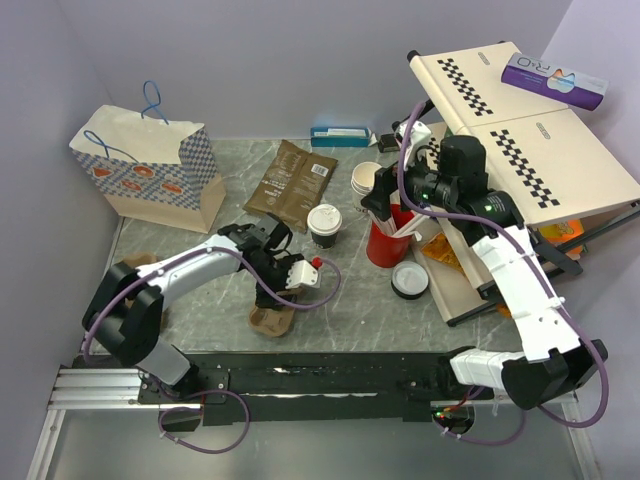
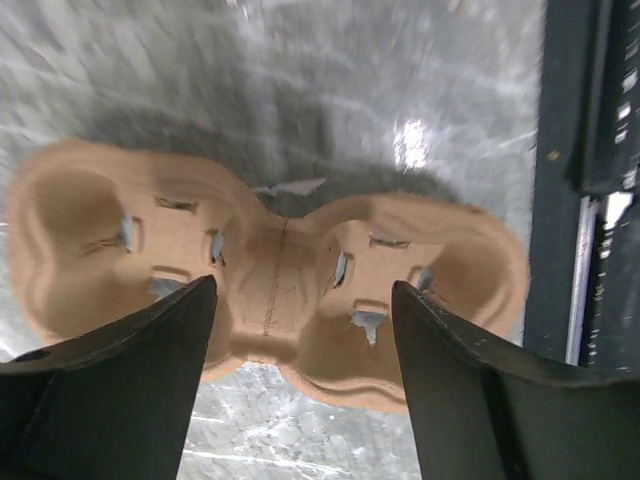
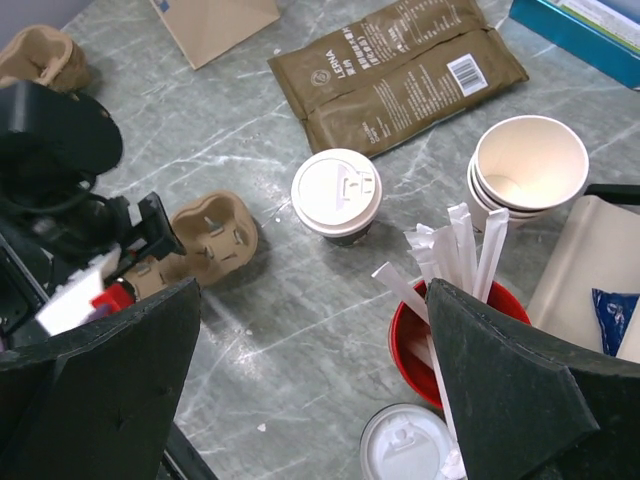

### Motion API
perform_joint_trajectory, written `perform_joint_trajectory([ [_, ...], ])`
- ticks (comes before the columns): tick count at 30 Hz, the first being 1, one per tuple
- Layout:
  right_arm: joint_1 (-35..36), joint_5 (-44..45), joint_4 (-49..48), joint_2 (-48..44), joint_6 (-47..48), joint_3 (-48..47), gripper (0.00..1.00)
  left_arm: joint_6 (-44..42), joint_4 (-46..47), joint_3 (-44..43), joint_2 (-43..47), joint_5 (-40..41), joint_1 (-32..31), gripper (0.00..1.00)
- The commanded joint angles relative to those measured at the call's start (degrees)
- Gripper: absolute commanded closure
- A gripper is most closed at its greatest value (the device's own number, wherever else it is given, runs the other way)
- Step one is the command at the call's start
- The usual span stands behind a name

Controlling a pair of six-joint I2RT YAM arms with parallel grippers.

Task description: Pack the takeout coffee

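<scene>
Hovering with jaws spread over the tan moulded-pulp two-cup carrier (image 2: 90, 230) and pinching nothing, the left gripper (image 2: 302, 300) seems lined up to grasp it for the small pale lidded paper takeout coffee cup (image 1: 324, 224), standing upright just beyond on the grey marbled table (image 1: 380, 320), while the right gripper (image 3: 313, 290), likewise spread and empty, hangs nearby.

White arms (image 1: 190, 268), black joints, purple cables (image 1: 300, 296).

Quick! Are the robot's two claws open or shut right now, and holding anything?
Left claw: open, empty, over the brown cardboard two-cup carrier.
Right claw: open, empty, over the red cup of white sticks.
</scene>
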State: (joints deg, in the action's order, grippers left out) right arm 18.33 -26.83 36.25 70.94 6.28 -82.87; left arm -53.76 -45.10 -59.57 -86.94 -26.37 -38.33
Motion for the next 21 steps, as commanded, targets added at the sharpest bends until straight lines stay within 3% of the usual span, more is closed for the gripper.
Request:
perform_joint_trajectory([
  [1,-1.19,0.11,-0.39,-1.59,-0.75,1.57,0.01,-2.32,2.65,0.77,-2.27,2.29,-0.08,0.25],
  [9,-2.15,-1.03,-1.62,-1.16,-2.59,2.89,0.01,-0.21,6.96,4.55,-4.21,2.81,-0.17,0.27],
  [16,-2.33,-2.0,-2.24,-0.27,-3.82,2.89,0.01,-2.93,7.31,11.21,-0.61,9.93,0.53,0.32],
  [21,-2.24,-2.26,-2.76,-0.18,-4.26,3.94,0.01,-9.5,3.45,16.32,6.77,14.5,8.34,0.33],
])
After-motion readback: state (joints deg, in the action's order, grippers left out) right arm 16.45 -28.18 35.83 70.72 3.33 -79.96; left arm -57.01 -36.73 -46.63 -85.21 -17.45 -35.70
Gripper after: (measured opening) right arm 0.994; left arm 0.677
